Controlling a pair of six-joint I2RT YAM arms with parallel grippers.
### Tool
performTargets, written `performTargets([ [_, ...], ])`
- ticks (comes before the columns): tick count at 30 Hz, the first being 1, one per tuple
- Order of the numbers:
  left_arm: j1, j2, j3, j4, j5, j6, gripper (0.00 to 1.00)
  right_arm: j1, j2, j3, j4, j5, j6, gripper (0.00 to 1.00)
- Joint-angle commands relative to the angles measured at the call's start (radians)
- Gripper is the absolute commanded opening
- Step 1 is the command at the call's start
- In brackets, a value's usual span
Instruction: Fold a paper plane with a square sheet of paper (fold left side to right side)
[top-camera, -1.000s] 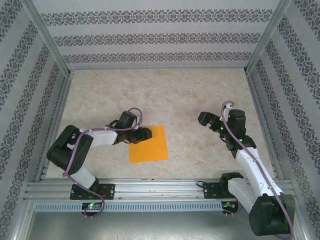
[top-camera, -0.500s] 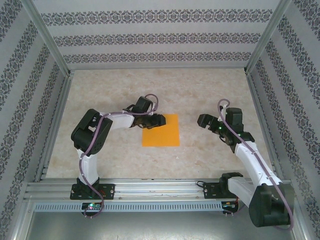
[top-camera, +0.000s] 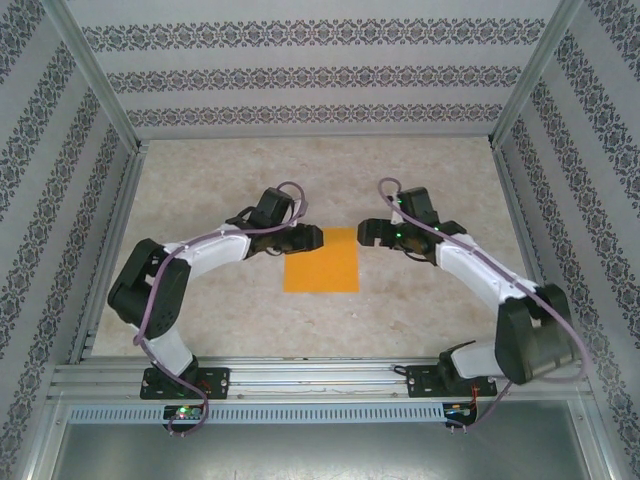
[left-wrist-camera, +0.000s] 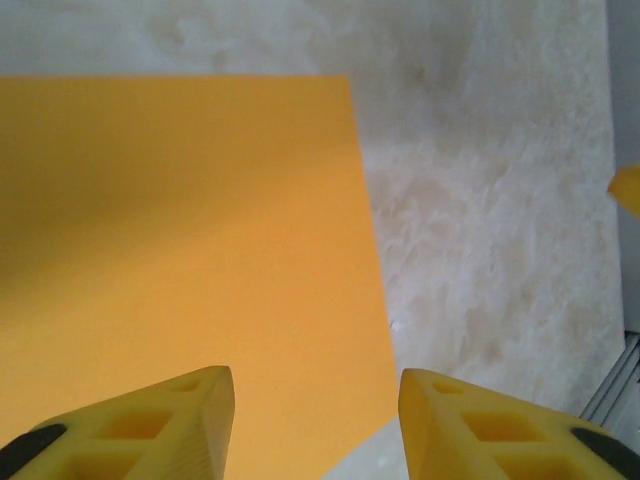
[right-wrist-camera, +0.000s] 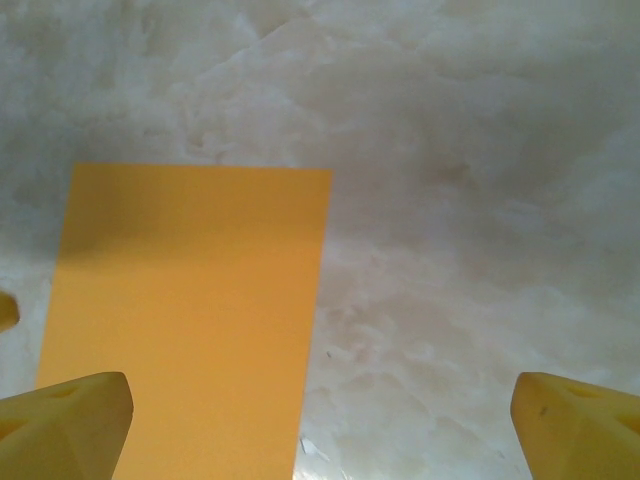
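The left gripper (top-camera: 312, 238) hangs over the paper's (top-camera: 321, 262) 11 o'clock corner, its jaws partly apart with nothing between them. In its wrist view one fingertip (left-wrist-camera: 190, 415) is above the orange and the other above bare table (top-camera: 420, 180), so the paper's edge runs through the gap. To fold left over right cleanly, this gripper probably needs to drop low and catch that left edge without pushing the paper sideways. It should then carry the edge in a flat arc toward 3 o'clock until the edges line up.

The paper lies flat near the middle of the table. It is plain bright orange, roughly square, with crisp corners and no crease or lifted edge that I can see.

The right gripper (top-camera: 366, 233) hovers at the paper's 1 o'clock corner, jaws spread wide and empty. It looks well placed to pin the right side while the left side comes across.
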Motion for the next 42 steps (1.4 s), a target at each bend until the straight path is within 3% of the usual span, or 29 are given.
performTargets([
  [1,0.0,-0.001,-0.084,-0.016,-0.031,-0.025,0.43,0.053,0.107,0.093,-0.046,0.1,-0.022,0.98],
  [10,0.0,0.04,-0.107,-0.085,-0.086,-0.005,0.33,0.125,0.398,0.317,-0.127,0.146,-0.04,0.98],
  [19,0.0,0.086,-0.14,-0.033,-0.063,-0.042,0.28,0.15,0.538,0.404,-0.155,0.124,-0.048,0.93],
  [29,0.0,0.107,-0.143,-0.013,-0.053,-0.052,0.27,0.179,0.591,0.408,-0.169,0.072,-0.04,0.87],
  [37,0.0,0.104,-0.148,0.022,-0.03,-0.069,0.27,0.225,0.544,0.385,-0.184,0.071,-0.019,0.87],
  [42,0.0,0.106,-0.151,0.042,-0.016,-0.077,0.27,0.247,0.534,0.385,-0.205,0.071,-0.014,0.82],
])
